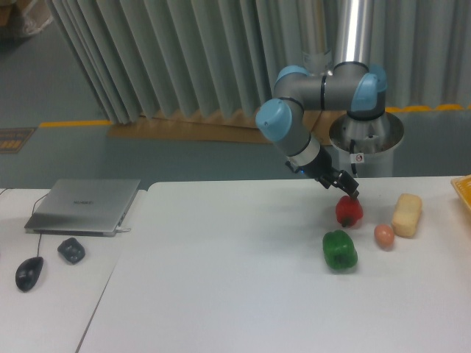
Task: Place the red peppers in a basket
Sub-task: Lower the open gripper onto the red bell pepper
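The red pepper (349, 212) is small and glossy and rests on the white table (243, 279), right of centre. My gripper (352, 193) reaches down from the upper left and its dark fingers sit right at the pepper's top. The fingers are not closed on it. The basket (464, 190) shows only as a yellow-orange rim at the right frame border, well to the right of the pepper.
A green bell pepper (339, 249) lies just in front of the red one. A small orange-brown ball (383, 235) and a pale yellow block (407, 215) lie to its right. A laptop (85, 206), mouse (29, 273) and dark object (71, 250) are at the left.
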Action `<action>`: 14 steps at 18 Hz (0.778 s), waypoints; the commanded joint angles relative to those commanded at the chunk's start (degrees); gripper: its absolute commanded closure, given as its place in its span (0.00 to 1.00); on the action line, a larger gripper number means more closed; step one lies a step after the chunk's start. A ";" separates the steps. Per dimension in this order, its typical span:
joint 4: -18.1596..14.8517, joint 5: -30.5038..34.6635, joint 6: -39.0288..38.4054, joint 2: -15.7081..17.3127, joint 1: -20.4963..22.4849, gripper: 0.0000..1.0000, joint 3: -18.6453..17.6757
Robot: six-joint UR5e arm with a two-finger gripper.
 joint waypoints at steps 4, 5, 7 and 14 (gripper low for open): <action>0.26 0.00 -0.35 -1.75 0.17 0.00 0.97; 0.35 0.00 -0.44 -2.37 0.18 0.00 1.14; 0.44 0.00 -2.19 -3.16 0.18 0.00 1.23; 0.44 0.00 -5.36 -4.57 -0.26 0.00 0.79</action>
